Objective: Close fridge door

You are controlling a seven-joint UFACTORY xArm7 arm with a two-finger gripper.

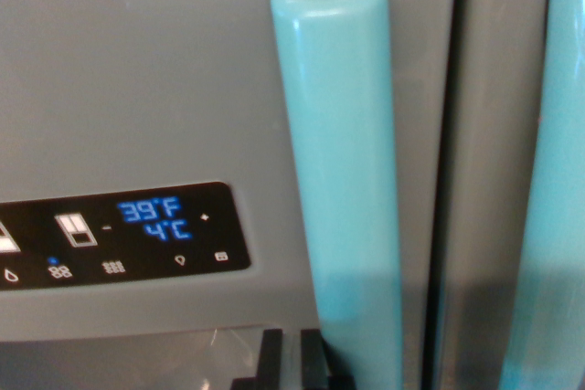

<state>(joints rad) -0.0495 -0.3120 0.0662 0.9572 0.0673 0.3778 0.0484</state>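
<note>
Gripper (pixel 291 364): only black fingertip stubs show at the bottom edge, so whether the jaws are parted or closed cannot be told. Just right of them rises a turquoise handle (pixel 345 180) on the grey fridge door (pixel 137 70). Up-left, a control panel (pixel 123 235) reads 39°F, 4°C, cropped leftward. Far right, a second handle (pixel 553 207) is cut off.

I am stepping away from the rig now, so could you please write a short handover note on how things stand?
Gripper: only its dark fingertips show at the bottom edge, beside the left handle; open or shut cannot be told.
Door: fills the view, very close; display reads 39 F, 4 C. A second handle is on the wrist view's right, past a dark seam.
Done: door looks about flush.
Left: confirm it is shut, then back off.
</note>
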